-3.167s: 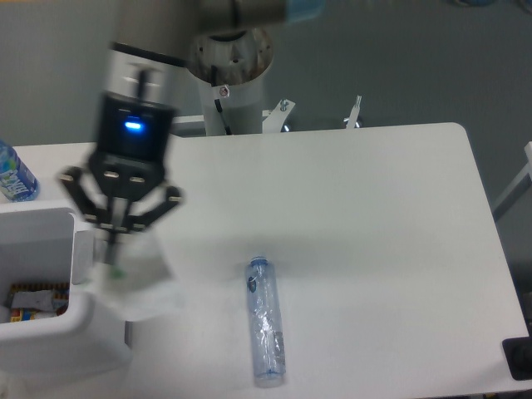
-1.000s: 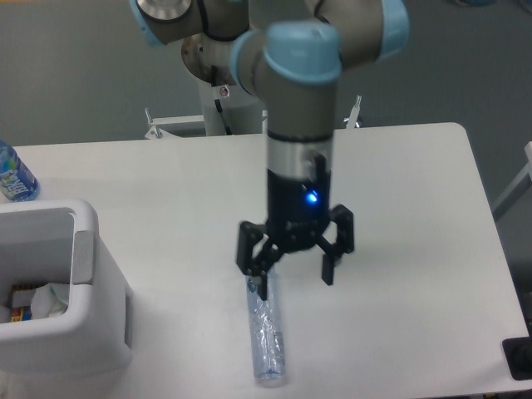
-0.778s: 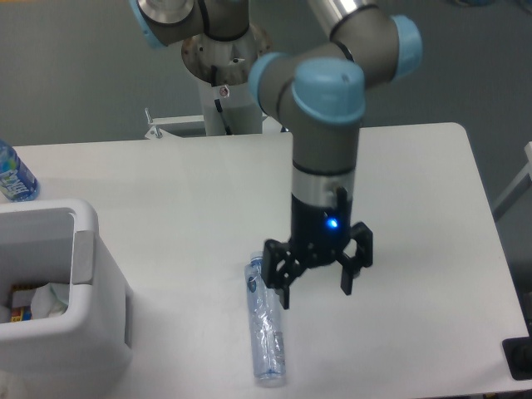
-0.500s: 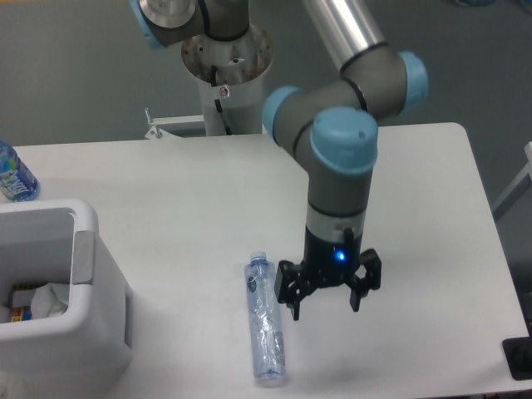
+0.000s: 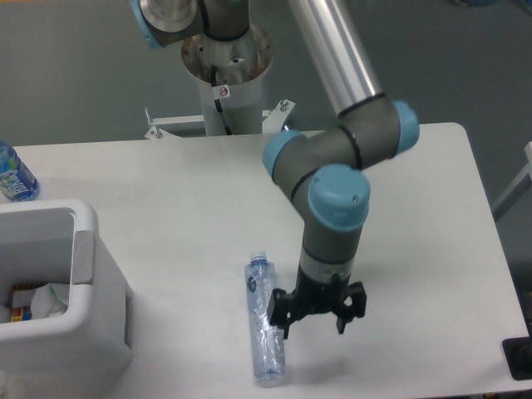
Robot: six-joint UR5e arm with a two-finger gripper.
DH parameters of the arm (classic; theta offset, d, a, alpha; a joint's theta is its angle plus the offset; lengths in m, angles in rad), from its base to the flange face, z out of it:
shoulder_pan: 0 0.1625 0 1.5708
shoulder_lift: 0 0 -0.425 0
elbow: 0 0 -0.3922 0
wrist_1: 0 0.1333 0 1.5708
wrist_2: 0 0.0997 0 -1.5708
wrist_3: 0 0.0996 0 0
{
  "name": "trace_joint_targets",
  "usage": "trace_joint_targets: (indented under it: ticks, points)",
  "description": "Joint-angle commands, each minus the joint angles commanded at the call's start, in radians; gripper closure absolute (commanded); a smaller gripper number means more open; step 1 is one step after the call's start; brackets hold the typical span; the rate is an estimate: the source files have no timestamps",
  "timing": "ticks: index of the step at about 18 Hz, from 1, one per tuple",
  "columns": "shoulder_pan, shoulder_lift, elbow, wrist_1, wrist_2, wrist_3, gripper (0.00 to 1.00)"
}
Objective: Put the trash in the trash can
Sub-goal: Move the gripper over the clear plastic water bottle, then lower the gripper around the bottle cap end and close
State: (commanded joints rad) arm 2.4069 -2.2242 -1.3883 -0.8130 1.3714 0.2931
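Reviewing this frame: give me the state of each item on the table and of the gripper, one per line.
gripper: open, empty, low beside the bottle
crinkled bottle: lying flat on the table, capped, not gripped
trash can: upright, mouth open, holding a white wad
water bottle: upright at the table's edge

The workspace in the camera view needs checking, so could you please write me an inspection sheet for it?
Surface: white table, mostly bare.
Job's things: crinkled clear bottle lying flat near the front edge; white wad inside the white trash can at the left.
Clutter: blue-labelled water bottle at the left edge; colourful items in the can.
Grippers: gripper low beside the crinkled bottle, jaws open, holding nothing.
Cables: short black one at the robot's base pedestal.
Surroundings: grey floor, robot base pedestal behind the table.
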Motion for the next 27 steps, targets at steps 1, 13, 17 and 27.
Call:
trace_joint_targets:
  ticks: [1, 13, 17, 27]
  points:
    - [-0.005, -0.008, -0.002, 0.002, 0.0, -0.002, 0.0]
    - [-0.078, -0.086, 0.043, 0.006, 0.086, -0.003, 0.0]
    - [-0.087, -0.103, 0.04, 0.009, 0.115, -0.005, 0.0]
    - [-0.103, -0.12, 0.041, 0.011, 0.155, -0.005, 0.0]
